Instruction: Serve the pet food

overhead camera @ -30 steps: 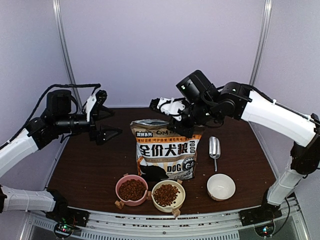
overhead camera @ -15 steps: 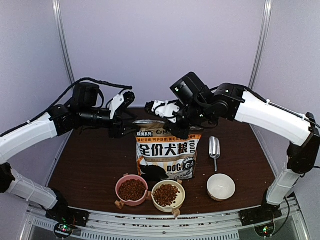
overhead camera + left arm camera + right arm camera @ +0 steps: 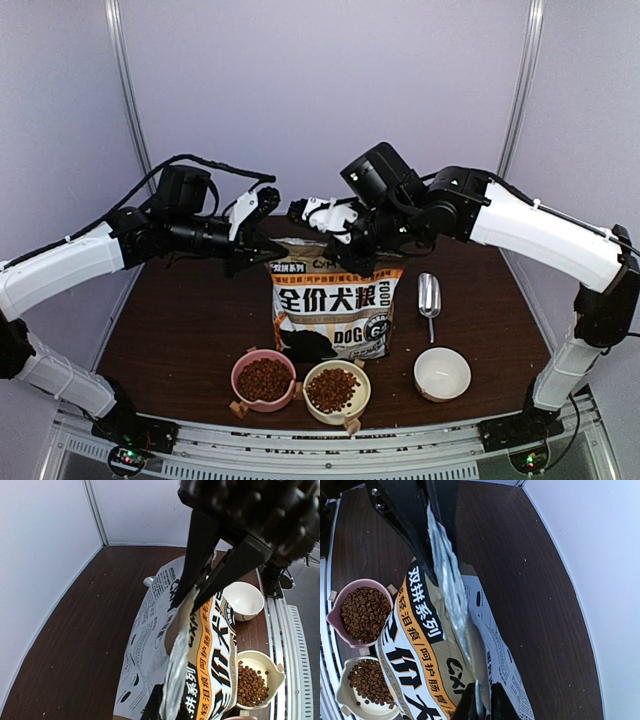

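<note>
Swung inward, the left tool (image 3: 194, 596) was clamped shut on the floppy bag's (image 3: 335, 310) top edge, opposite the right tool's (image 3: 436, 535) pinch; loose, light pet food (image 3: 264, 379) was judged easily spilled.

My overhead feed is bright, sharp and evenly lit from above. The pale lilac back wall (image 3: 320, 90) reads flat, and shadows on the dark brown wooden desk (image 3: 180, 340) are soft and faint. On the left wrist feed the black right gripper (image 3: 192, 594) sits close to the lens, dark and blurred, while the kraft-brown printed bag (image 3: 210, 650) is crisp. On the right wrist feed its crinkled silver foil lip (image 3: 449, 580) glares, and the white side wall (image 3: 600, 555) looks nearly washed out.
</note>
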